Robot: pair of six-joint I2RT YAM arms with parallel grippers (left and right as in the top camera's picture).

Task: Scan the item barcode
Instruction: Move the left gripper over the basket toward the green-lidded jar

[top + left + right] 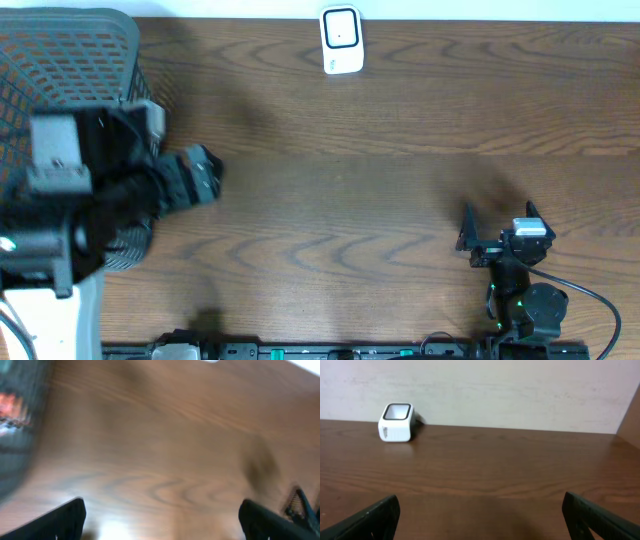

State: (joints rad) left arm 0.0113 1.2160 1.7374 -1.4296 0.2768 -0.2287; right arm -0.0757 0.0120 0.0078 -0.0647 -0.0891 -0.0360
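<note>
The white barcode scanner (340, 40) stands at the table's far edge, and the right wrist view has it far off to the left (396, 422). No item that I can name shows; only a blurred orange-red patch (12, 405) inside the basket. My left gripper (213, 172) hangs open and empty just right of the basket, its jaws wide apart over bare wood (162, 525). Near the front right, my right gripper (498, 218) is open and empty too, with its jaws spread over the table (482, 520).
A grey mesh basket (70, 50) fills the back left corner, partly under the left arm. A pale wall (495, 390) rises behind the table's far edge. The wooden table (350, 200) stretches between the two arms.
</note>
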